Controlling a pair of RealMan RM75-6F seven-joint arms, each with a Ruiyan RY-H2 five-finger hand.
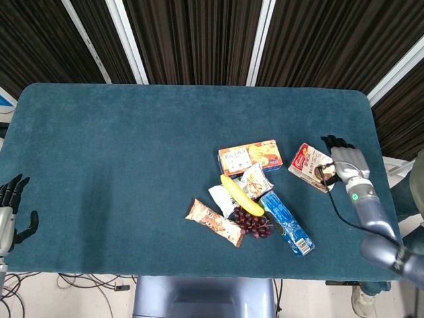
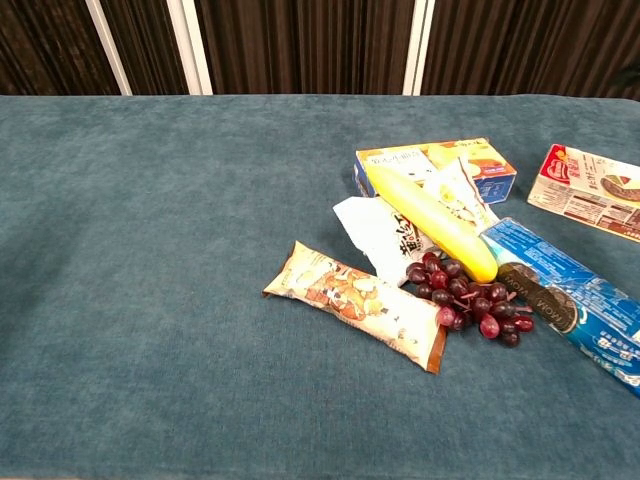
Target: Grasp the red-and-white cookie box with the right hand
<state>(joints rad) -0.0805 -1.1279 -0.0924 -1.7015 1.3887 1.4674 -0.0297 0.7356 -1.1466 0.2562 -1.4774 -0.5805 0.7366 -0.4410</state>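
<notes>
The red-and-white cookie box [image 1: 307, 163] lies flat near the table's right edge; the chest view shows it at the far right [image 2: 587, 190]. My right hand [image 1: 344, 161] hovers at the box's right end with its fingers spread, overlapping that end and holding nothing. It does not touch the box. The chest view shows only this hand's dark fingertips, at the upper right edge. My left hand [image 1: 8, 213] hangs off the table's left front corner, fingers apart and empty.
Left of the box lie an orange-and-blue box [image 1: 251, 156], a banana [image 1: 241, 195], snack packets [image 1: 256, 179], grapes [image 1: 252, 222], a blue cookie sleeve [image 1: 286, 223] and a brown bar wrapper [image 1: 213, 222]. The teal table's right edge [image 1: 383, 159] is just beyond the hand.
</notes>
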